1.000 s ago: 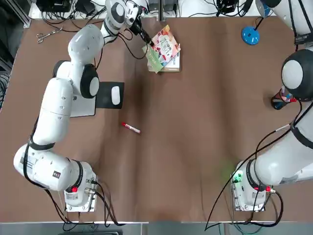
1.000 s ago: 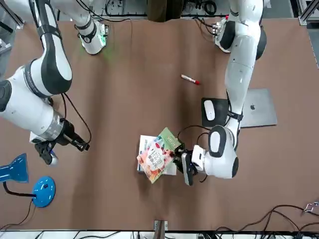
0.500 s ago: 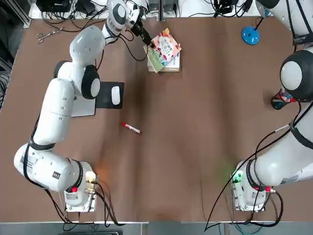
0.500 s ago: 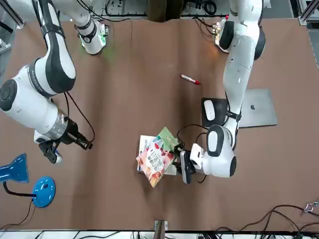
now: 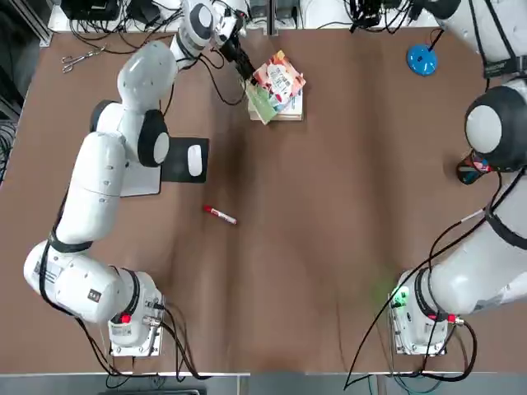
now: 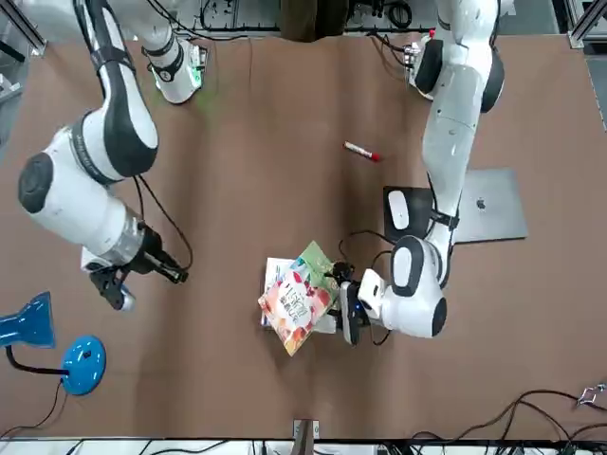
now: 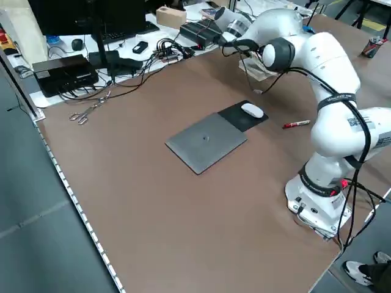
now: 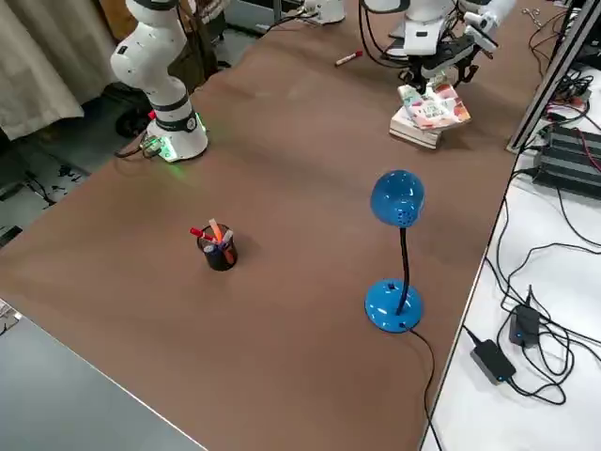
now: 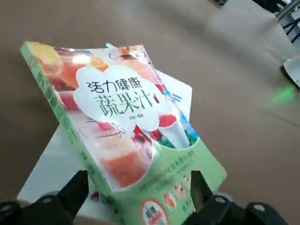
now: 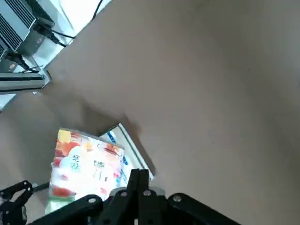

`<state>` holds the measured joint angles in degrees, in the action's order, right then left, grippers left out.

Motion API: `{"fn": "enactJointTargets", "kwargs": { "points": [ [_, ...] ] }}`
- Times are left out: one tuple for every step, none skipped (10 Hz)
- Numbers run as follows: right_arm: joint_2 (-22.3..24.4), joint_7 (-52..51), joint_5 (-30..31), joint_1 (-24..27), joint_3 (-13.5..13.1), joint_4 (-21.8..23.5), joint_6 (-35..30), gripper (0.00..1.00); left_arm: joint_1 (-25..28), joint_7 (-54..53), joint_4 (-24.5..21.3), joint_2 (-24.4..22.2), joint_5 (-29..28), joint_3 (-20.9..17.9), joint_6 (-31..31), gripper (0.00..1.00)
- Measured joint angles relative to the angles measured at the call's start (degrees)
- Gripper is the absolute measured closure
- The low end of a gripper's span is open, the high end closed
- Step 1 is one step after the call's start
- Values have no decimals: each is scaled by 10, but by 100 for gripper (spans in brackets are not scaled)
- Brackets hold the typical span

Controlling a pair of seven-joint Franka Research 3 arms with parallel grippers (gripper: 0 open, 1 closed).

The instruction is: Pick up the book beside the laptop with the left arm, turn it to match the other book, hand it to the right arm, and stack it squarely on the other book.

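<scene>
Left arm (image 5: 123, 107) reaching far across the table (image 5: 329, 214), stretched almost flat from base to wrist, forearm passing over the laptop (image 7: 206, 141) and the mouse pad (image 5: 185, 160) with its white mouse (image 5: 195, 160). Left gripper (image 6: 347, 305) lying low and tilted halfway down at the far edge, pointing at the stack, fingers (image 9: 75, 192) spread wide on either side of the book's green-edged near corner, not clamping it.

The book (image 5: 276, 84) lying on top of the other book (image 6: 277, 280), cover up, turned askew so that its corners are overhanging the white cover beneath; the green strip facing the left gripper. Both books sitting near the table's far edge, well apart from the laptop.

Right arm (image 6: 90, 171) bending high over its own side of the table, elbow raised, wrist angling down toward the books. Right gripper (image 6: 112, 289) hanging above bare table, well apart from the stack, near the blue desk lamp (image 6: 52, 346), fingers pressed together with nothing between them.

Red marker (image 5: 221, 216) lying mid-table; pen cup (image 8: 219, 248) standing on the right side.
</scene>
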<state>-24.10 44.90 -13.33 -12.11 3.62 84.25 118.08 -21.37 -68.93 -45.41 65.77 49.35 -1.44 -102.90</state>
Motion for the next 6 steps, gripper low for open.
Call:
{"fn": "enactJointTargets", "kwargs": {
  "points": [
    [-7, 19, 0, -11, 0, -4, 9, 98, 3, 24, 0, -15, -20, -2, 25, 6],
    [-12, 34, -1, -20, 0, -7, 18, 98, 4, 52, 0, -31, -37, -7, 47, 8],
    [-17, 56, -3, -28, 0, -9, 33, 98, 5, 77, 1, -46, -45, -25, 69, 11],
    [-24, 89, -5, -40, 1, -10, 59, 98, 8, 107, 1, -60, -46, -49, 94, 19],
    [-36, 133, -7, -61, 2, -10, 96, 98, 12, 147, 1, -76, -46, -70, 118, 23],
    [-54, 182, -7, -87, 3, -10, 143, 98, 14, 194, 2, -95, -50, -92, 146, 28]
  ]
}}
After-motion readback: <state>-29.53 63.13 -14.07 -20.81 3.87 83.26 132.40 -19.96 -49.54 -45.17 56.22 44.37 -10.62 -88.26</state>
